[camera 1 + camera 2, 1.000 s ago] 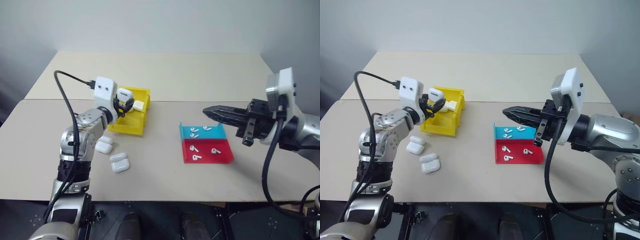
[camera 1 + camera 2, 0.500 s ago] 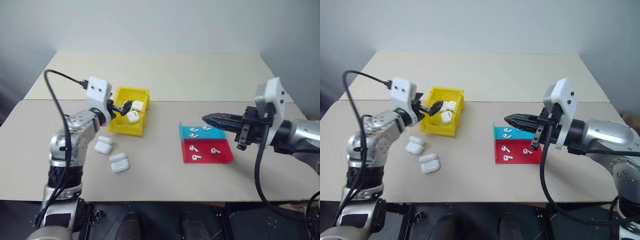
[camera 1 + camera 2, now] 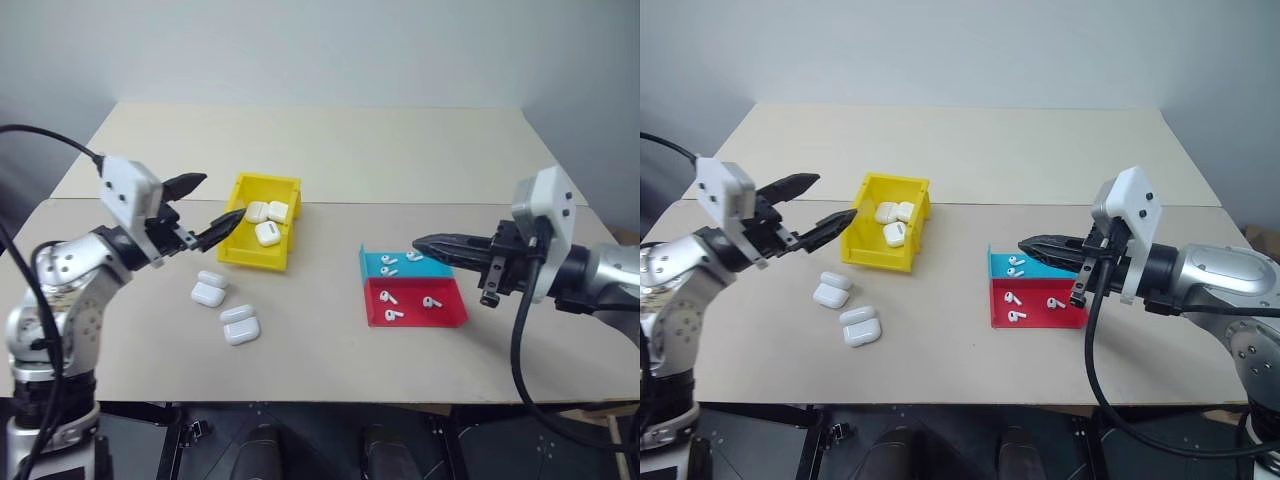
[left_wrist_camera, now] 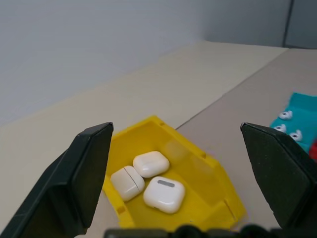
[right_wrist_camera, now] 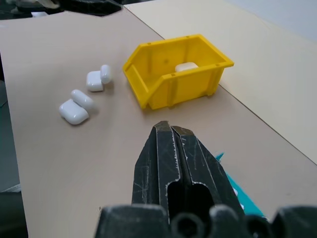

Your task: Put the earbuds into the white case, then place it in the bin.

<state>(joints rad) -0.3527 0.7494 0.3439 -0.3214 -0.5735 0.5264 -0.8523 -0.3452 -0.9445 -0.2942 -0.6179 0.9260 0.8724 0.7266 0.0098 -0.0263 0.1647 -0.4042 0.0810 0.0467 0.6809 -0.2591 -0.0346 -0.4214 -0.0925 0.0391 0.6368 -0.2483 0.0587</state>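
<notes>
arms: silver metal, black joints | wrists: white camera boxes, black cables | fingers [image 3: 190, 184]: black, tapered

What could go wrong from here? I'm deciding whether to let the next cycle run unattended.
Two open cases lie close together on the table; reaching for one may nudge the other, I'd guess. The earbuds are tiny and scattered in the red tray and blue tray, so the shut right gripper could miss or flick one. The bin already holds three cases.
</notes>
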